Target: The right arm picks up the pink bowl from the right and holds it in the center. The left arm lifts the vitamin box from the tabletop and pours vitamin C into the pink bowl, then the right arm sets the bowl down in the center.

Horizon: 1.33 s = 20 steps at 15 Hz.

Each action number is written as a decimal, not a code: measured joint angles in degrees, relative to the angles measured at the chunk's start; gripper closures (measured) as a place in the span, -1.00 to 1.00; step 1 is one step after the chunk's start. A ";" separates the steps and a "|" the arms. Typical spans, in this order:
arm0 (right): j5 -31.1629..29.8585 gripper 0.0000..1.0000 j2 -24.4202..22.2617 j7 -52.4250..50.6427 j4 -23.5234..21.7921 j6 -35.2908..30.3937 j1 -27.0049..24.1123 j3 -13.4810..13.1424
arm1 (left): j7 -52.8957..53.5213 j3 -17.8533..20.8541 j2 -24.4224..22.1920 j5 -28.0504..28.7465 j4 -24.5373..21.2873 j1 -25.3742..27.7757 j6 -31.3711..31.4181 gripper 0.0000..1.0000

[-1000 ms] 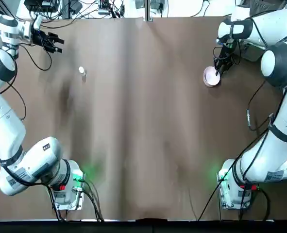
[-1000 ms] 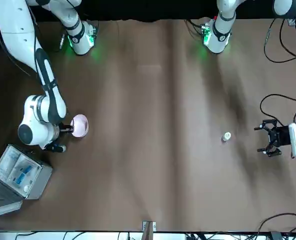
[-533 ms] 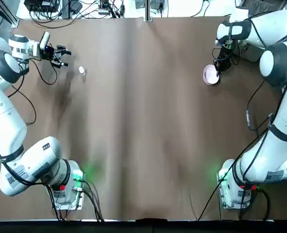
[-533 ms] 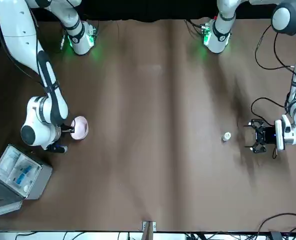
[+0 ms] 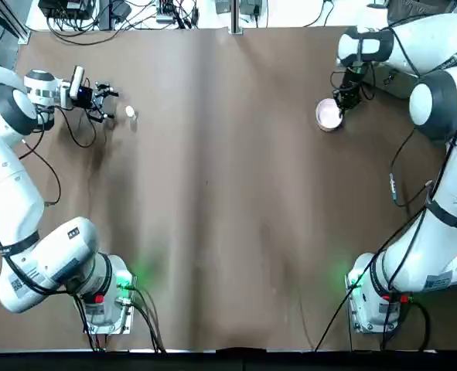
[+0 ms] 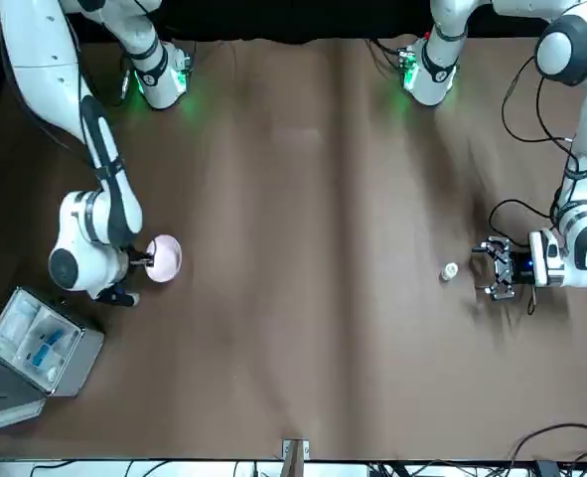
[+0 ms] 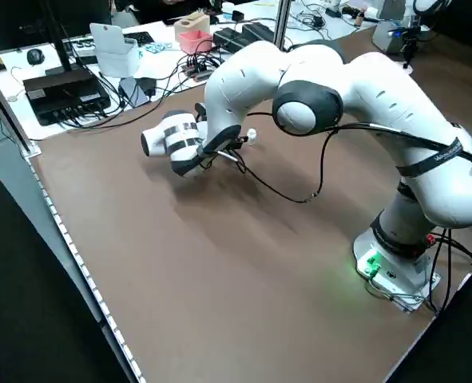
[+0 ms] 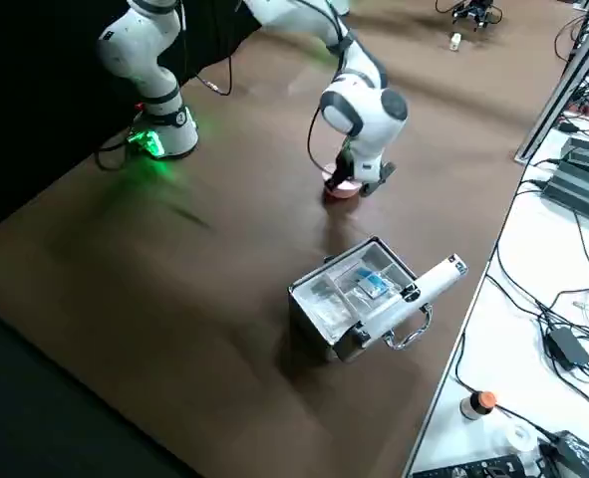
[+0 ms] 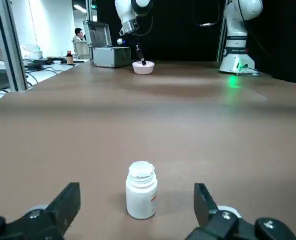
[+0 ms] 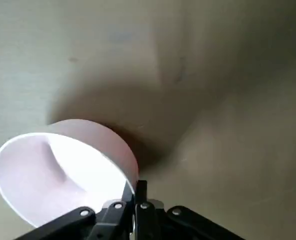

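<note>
Looking down from overhead, the vitamin box stands upright on the tabletop at about ten o'clock from the table's middle, and the left gripper sits just beside it, with the box off at roughly four o'clock from the fingertips. On the left wrist view the little white container's long axis is straight up, and it sits between the two fingers but a bit out ahead of them, not touching either. Those fingers are spread wide and carry nothing, so I'd guess the next bit is a short push forward, then a squeeze around the body.

Over at about two o'clock, the right gripper is pinched tight on the rim of the pink bowl. The right wrist view shows the fingers closed on the near edge with the bowl tilted, so it looks gripped and maybe just coming off the surface, though I can't tell if it's fully clear. It's well apart from the centre for now. The grey case sits beyond it, untouched.
</note>
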 joint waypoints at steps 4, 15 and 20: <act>0.04 0.95 -0.07 12.19 6.72 -7.61 5.90 0.21 | 0.09 -0.09 1.92 0.00 0.31 -1.00 0.31 -1.00; 8.53 0.95 -0.20 42.28 18.75 -16.70 20.25 0.53 | 2.78 -0.86 5.32 0.00 0.91 -2.53 1.09 -1.00; 11.71 0.95 -0.21 58.19 22.55 -17.77 25.28 0.58 | 7.06 -0.89 5.32 -0.01 0.94 -3.41 1.08 -1.00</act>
